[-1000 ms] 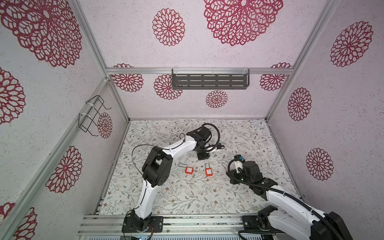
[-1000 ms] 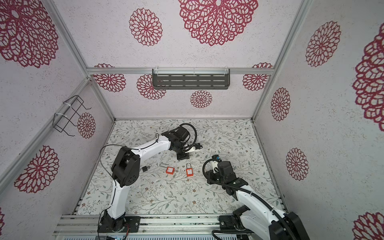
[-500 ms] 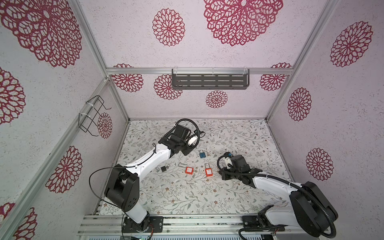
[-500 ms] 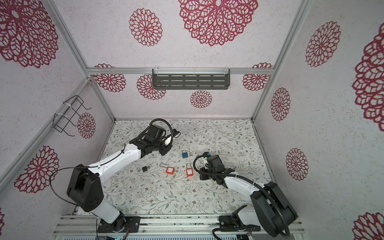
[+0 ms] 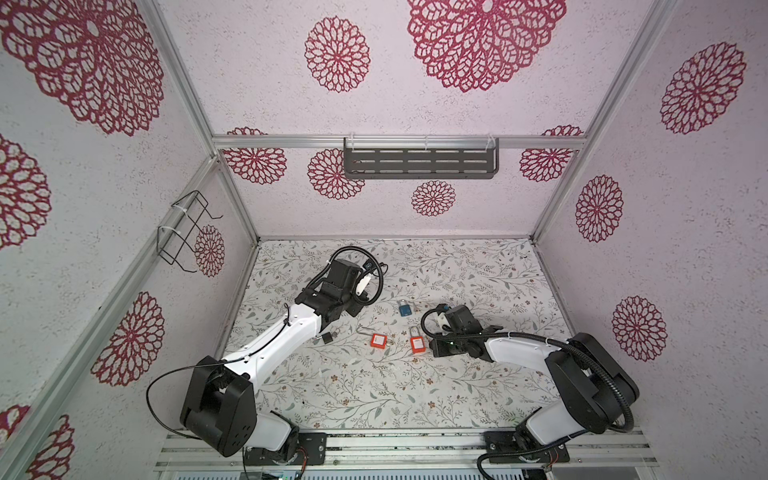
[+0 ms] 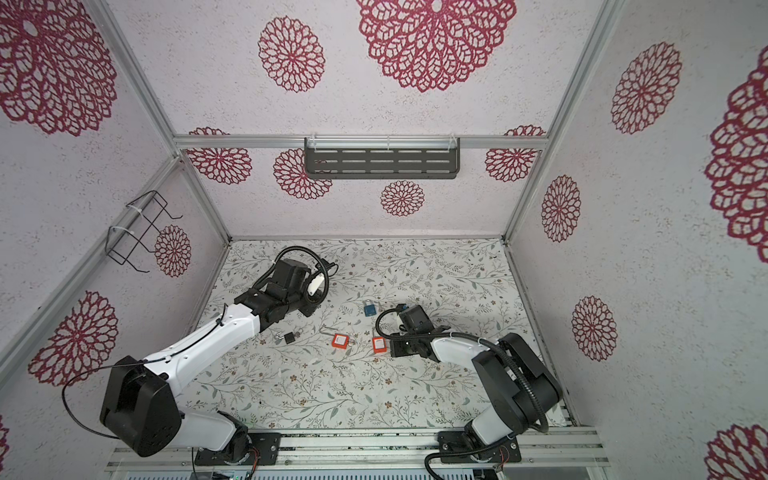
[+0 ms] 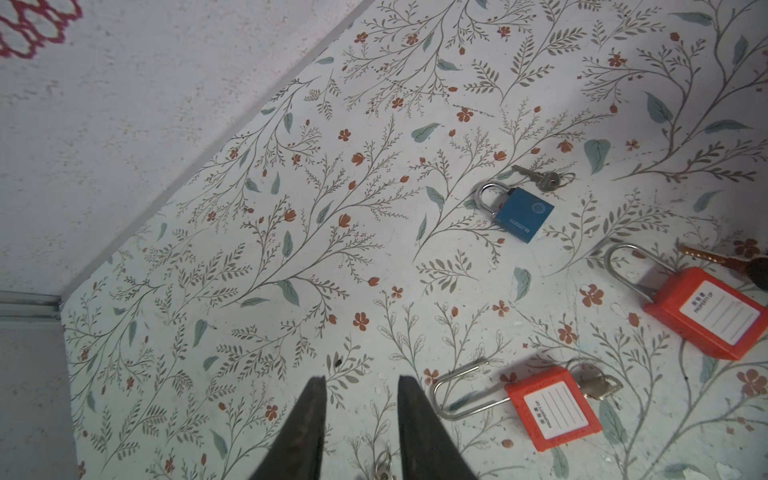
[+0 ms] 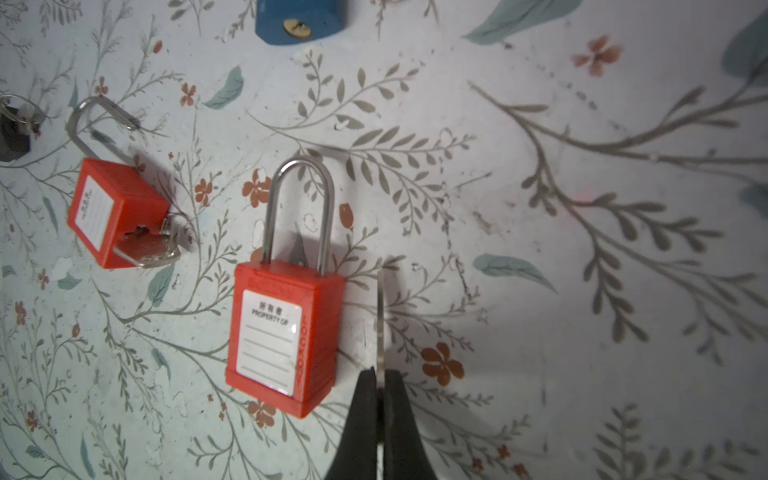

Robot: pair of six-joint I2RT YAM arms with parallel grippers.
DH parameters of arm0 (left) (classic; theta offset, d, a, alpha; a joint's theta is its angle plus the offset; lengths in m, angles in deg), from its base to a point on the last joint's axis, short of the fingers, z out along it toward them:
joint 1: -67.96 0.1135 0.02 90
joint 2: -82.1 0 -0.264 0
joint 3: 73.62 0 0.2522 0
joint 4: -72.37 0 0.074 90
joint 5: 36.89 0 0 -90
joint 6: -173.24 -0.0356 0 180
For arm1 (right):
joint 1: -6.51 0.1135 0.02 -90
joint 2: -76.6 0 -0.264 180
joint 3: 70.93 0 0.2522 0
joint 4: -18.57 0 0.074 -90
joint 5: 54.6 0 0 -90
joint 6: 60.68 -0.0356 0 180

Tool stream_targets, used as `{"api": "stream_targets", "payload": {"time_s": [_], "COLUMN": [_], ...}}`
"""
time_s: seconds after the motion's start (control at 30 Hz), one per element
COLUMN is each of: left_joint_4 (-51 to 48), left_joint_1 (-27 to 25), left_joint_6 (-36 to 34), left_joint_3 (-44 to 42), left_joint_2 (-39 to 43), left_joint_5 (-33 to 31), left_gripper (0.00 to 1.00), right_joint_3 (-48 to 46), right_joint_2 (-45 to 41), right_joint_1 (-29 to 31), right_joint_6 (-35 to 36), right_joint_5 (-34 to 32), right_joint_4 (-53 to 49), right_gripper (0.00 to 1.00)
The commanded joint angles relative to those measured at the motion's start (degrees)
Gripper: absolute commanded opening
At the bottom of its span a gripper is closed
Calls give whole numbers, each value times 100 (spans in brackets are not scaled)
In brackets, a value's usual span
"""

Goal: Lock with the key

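Evidently the right end effector [image 8: 380,376] was closed on a thin silver key [image 8: 380,316], held edge-on just beside the shut red padlock [image 8: 286,332] lying on the floral surface [image 8: 582,332]. The left end effector [image 7: 361,379] hovered with its jaws parted and empty, away from that padlock.

Just beside the right end effector [image 8: 380,374], a red padlock [image 8: 286,332] — its label [image 8: 268,345] reads "PROPERTY OF", its side "LOCKOUT".

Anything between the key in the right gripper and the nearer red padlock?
Nothing visible. The key, pinched in the right gripper, is alongside the red padlock, with only bare table between them. I can't see its keyhole.
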Motion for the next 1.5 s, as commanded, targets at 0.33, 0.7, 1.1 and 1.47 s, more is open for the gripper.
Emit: {"api": "stream_targets", "payload": {"time_s": [0.33, 0.7, 1.1, 1.47], "left_joint_4": [562, 693, 78, -40], "left_joint_1": [113, 842, 2288, 2553], "left_joint_6": [388, 1371, 2984, 2912], "left_joint_3": [-316, -944, -1294, -1416], "left_joint_2": [434, 1274, 1886, 1875], "left_joint_5": [-6, 784, 1517, 2067], "left_gripper": [54, 50, 48, 59], "right_joint_3": [136, 1118, 3479, 4932], "right_joint_2": [-640, -1070, 1269, 2688], "right_joint_1": [35, 160, 1403, 1670], "right_joint_6": [336, 1991, 3827, 4056], "right_joint_5": [-634, -776, -532, -402], "right_joint_4": [-309, -1258, -2498, -3174], "right_gripper": [37, 48, 50, 54]}}
